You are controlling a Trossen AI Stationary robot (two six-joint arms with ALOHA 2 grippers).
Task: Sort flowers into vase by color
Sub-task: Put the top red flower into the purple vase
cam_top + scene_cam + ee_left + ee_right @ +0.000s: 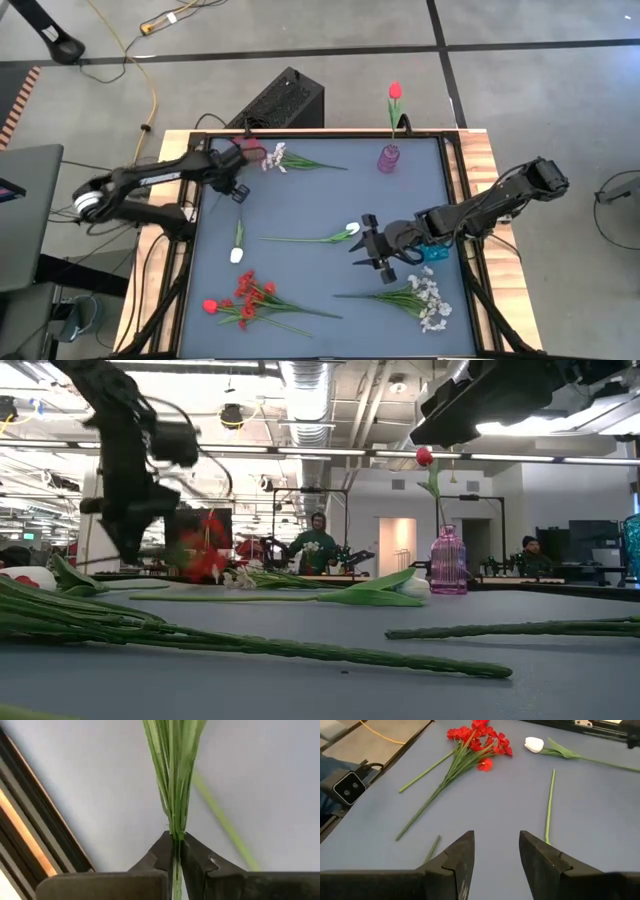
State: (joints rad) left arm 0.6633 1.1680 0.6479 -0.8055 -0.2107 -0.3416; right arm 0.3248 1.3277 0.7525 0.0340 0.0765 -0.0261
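The left end effector (175,851) is pinched tight on a bundle of thin green stems (173,780), the two dark fingers (159,854) pressed against them from either side; seen from above, this left end effector (236,163) sits near the far left corner of the desk (300,200), with red blossoms (250,150) right at it and a white spray (276,157) lying just beside it, its stem trailing away across the dark surface. The right end effector (495,851) hangs over the middle of the desk with its fingers standing apart and nothing between them. Just ahead of the right end effector (372,249) lies a white tulip (352,231), stem stretched away from it; a single green stem (549,805) also lies close under it. Farther beyond it lies a red spray (479,740) and a second white tulip (534,744). Beside it, toward the near right corner, a white blossom spray (425,297) rests on the desk. At the far edge a pink vase (388,158) holds one red tulip (395,91) upright.
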